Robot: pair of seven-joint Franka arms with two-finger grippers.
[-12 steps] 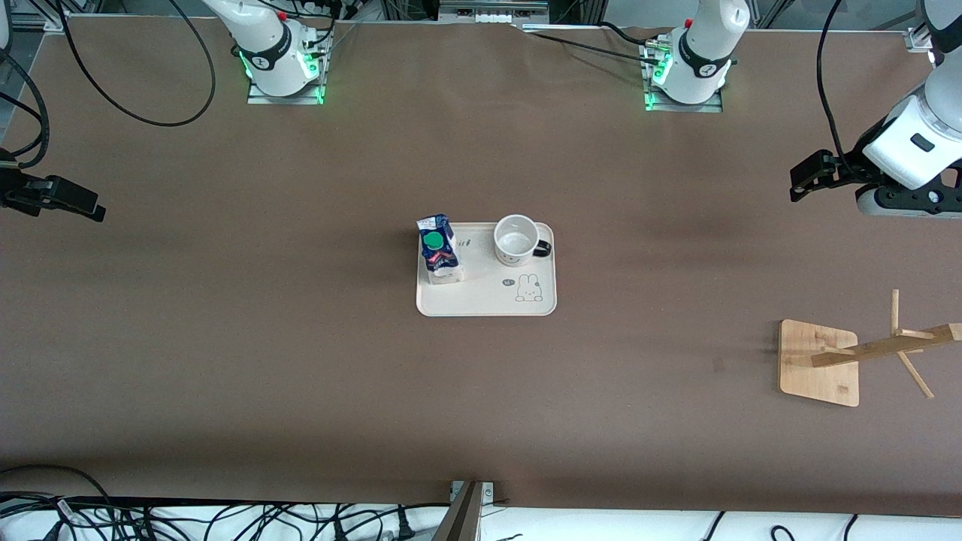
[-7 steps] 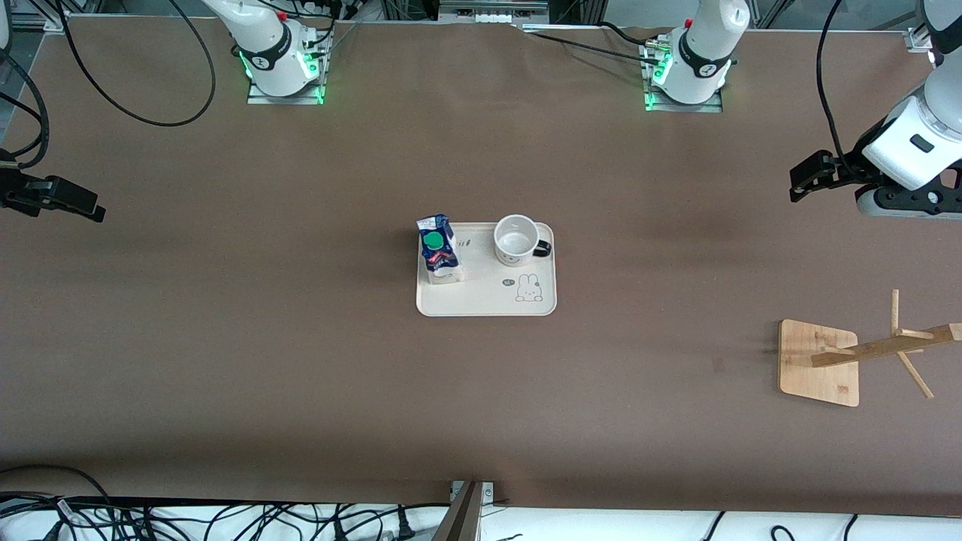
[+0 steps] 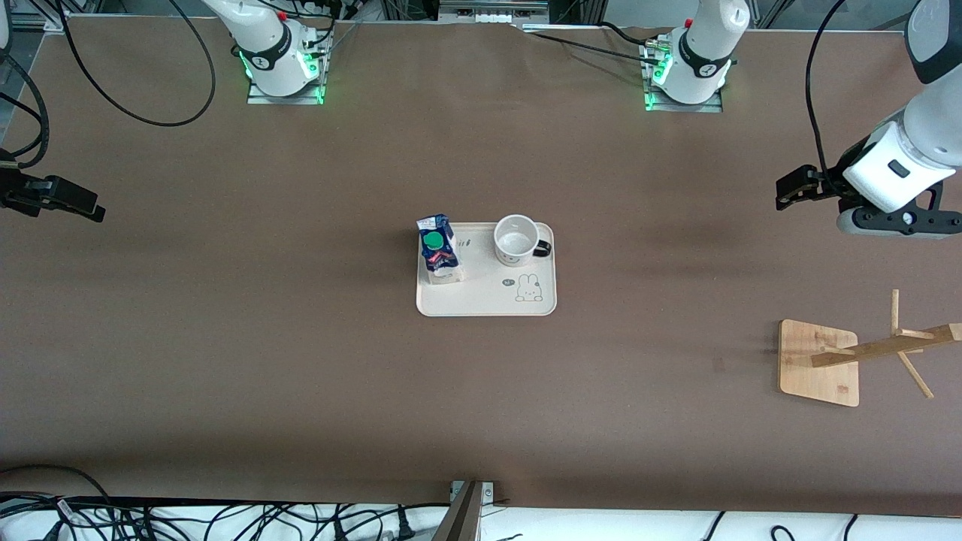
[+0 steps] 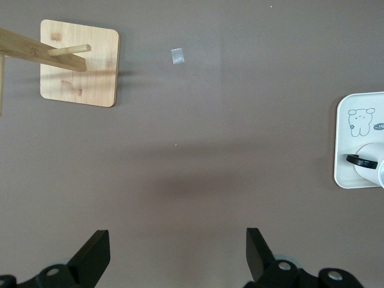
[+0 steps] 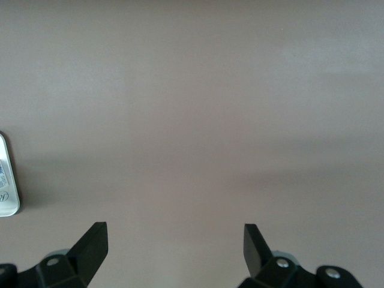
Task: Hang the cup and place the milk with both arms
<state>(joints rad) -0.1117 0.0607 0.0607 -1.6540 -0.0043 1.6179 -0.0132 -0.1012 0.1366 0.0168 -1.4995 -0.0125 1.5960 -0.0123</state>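
The cup (image 3: 515,240), a white mug with a black handle, stands upright on a cream tray (image 3: 487,300) in the middle of the table. The milk (image 3: 438,249), a blue and white carton with a green cap, stands on the same tray beside the cup, toward the right arm's end. My left gripper (image 3: 785,195) is open and empty over bare table at the left arm's end. In the left wrist view the gripper (image 4: 177,240) is open, with the tray (image 4: 348,144) and the cup's handle (image 4: 362,162) at the frame's edge. My right gripper (image 3: 90,210) is open and empty over bare table at the right arm's end; it also shows in the right wrist view (image 5: 174,234).
A wooden cup rack (image 3: 818,362) with pegs stands at the left arm's end, nearer the front camera than the tray; it also shows in the left wrist view (image 4: 78,63). A pale tray edge (image 5: 6,180) shows in the right wrist view. Cables hang along the table's front edge.
My left arm has shifted a little toward the tray. The right arm, the cup and the milk have not moved.
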